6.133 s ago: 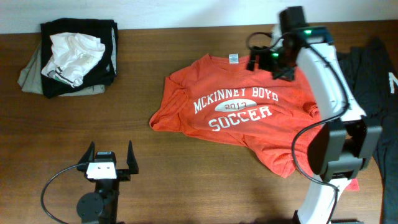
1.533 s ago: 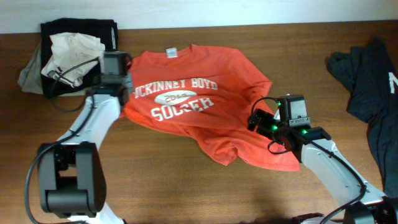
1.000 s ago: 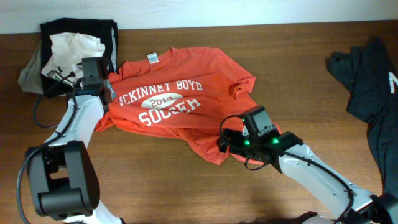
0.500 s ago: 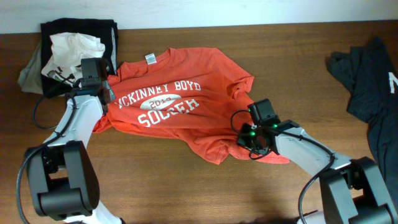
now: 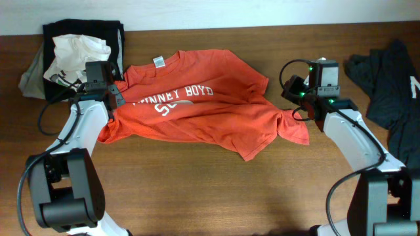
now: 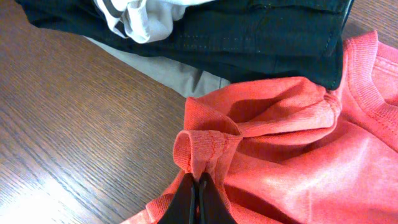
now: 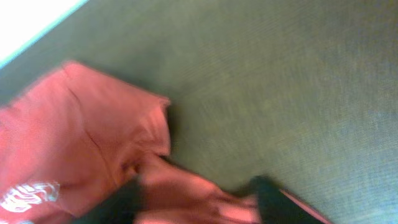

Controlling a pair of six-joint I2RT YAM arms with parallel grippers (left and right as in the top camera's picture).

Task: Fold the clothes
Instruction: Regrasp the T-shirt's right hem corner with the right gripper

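Note:
The clothes (image 5: pixel 197 115), a red-orange T-shirt with white lettering, lie spread on the table, and a fold of the lower part covers the bottom of the lettering. My left gripper (image 5: pixel 113 98) is at the shirt's left sleeve. In the left wrist view this gripper (image 6: pixel 199 180) is shut on a pinched fold of the sleeve hem (image 6: pixel 205 146). My right gripper (image 5: pixel 291 97) hovers at the shirt's right edge. The right wrist view is blurred. There the right gripper (image 7: pixel 196 199) shows its jaws wide apart, with a bunch of the red cloth (image 7: pixel 74 137) lying between them.
A stack of dark folded garments with a white one on top (image 5: pixel 79 56) sits at the back left, touching the sleeve area (image 6: pixel 249 31). A dark garment (image 5: pixel 387 85) lies at the right edge. Bare wooden table (image 5: pixel 197 196) runs along the front.
My right gripper swung from the shirt's lower front up to its right side, dragging the lower cloth over part of the lettering, and its jaws have spread. The left gripper has moved to the shirt's left sleeve and shut.

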